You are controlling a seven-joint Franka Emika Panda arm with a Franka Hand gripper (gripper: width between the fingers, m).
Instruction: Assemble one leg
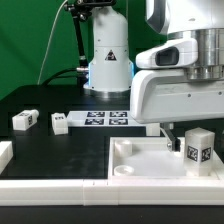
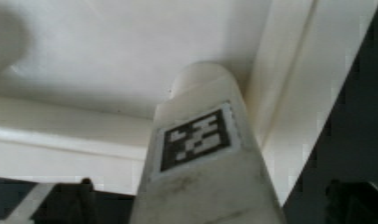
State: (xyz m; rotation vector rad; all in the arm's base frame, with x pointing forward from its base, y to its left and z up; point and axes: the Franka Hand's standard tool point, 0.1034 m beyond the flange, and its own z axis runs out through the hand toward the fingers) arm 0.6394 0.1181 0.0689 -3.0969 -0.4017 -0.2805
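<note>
My gripper is open around the leg, a small white oblong block with a black-and-white tag. The leg stands upright on the right part of the large white panel. In the wrist view the leg stretches away from my gripper, and its far end is close to a corner of the panel by the raised rim. Dark fingers flank the leg. The leg touches the panel.
Two more white legs lie on the black table at the exterior view's left. The marker board lies behind the panel. Another white part sits at the left edge. The robot base stands at the back.
</note>
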